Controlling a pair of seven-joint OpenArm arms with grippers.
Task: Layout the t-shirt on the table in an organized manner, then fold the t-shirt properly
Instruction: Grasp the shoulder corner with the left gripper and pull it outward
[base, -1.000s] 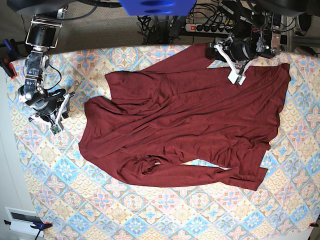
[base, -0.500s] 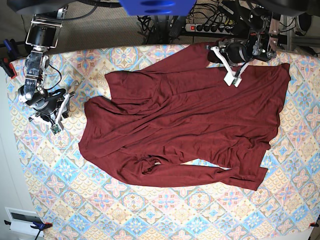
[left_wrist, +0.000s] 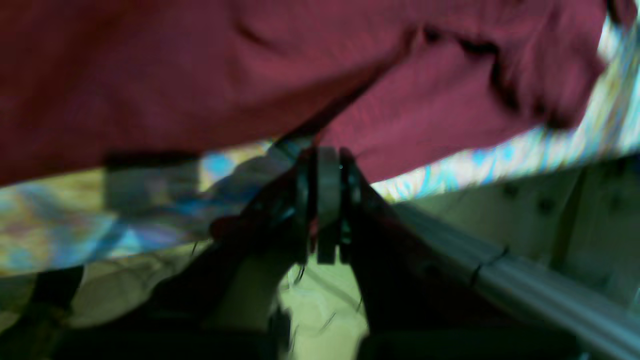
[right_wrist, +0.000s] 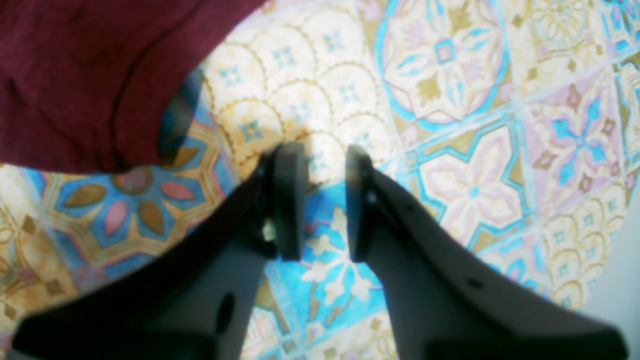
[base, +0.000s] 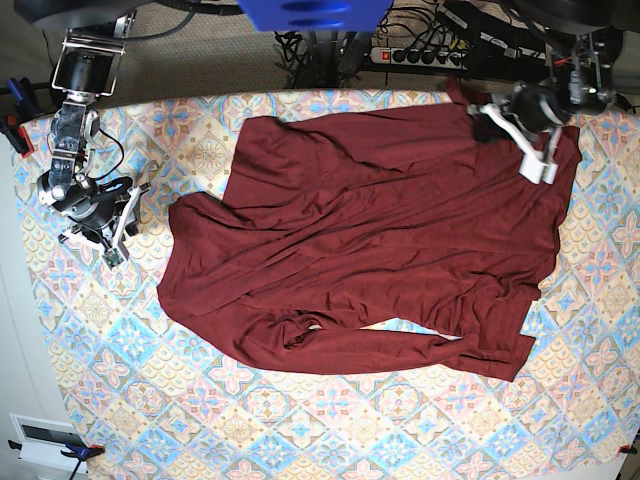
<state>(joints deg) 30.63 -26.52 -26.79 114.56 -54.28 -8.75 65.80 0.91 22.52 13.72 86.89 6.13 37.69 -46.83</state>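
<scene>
Pastel diamond-patterned table (base: 330, 420) under a rumpled maroon t-shirt (base: 370, 250).

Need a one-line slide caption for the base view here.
Left gripper shut on the far edge of a crumpled dark maroon long-sleeved t-shirt on the pastel diamond-tiled table.

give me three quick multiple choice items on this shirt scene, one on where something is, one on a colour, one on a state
1. Where does the right gripper sit?
A. over bare table beside the t-shirt
B. on top of the t-shirt
C. off the table

2. What colour is the t-shirt?
A. navy blue
B. dark maroon-red
C. white

3. What state is the left gripper in?
A. wide open above the cloth
B. fingers shut at the t-shirt's edge
C. holding a hanger

Answers:
1 A, its wrist view shows patterned table under and between the fingers, with the garment off to one side.
2 B, the whole garment reads deep red in every view.
3 B, the fingers are pressed together against the red fabric edge.
</scene>
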